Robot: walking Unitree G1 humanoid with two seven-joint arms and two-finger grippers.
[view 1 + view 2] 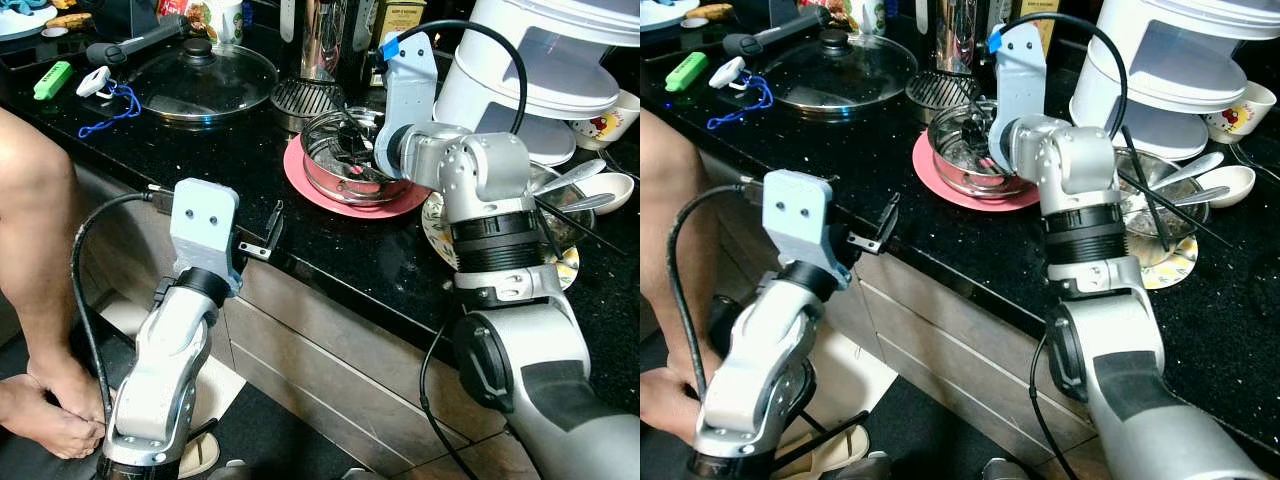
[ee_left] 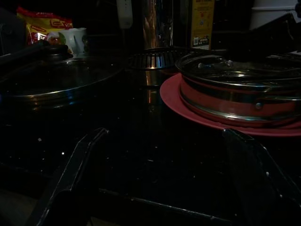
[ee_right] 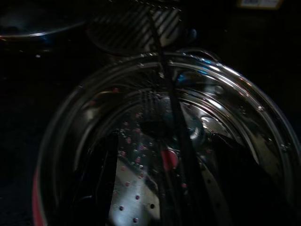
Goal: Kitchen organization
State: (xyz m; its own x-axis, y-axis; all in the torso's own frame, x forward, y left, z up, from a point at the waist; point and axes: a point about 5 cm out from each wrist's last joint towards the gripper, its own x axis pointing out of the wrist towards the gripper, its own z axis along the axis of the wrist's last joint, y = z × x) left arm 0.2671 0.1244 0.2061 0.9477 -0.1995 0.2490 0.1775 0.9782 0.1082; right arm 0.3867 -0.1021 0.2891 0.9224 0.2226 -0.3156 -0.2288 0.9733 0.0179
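A shiny round steel bowl with little holes in its bottom (image 1: 352,160) sits on a flat pink plate (image 1: 318,185) on the black speckled worktop (image 1: 250,150). A thin dark utensil (image 3: 164,89) lies across the inside of the bowl. The right tool (image 3: 160,155) reaches down into the bowl, with its two black fingers spread on either side of the utensil, holding nothing. The left tool (image 2: 164,179) is low at the worktop's front edge, near the plate, wide open and holding nothing. A glass pan lid with a black knob (image 1: 200,75) lies further left. A white tiered storage container stands behind the right arm. A person's bare leg (image 1: 40,260) stands on the left.
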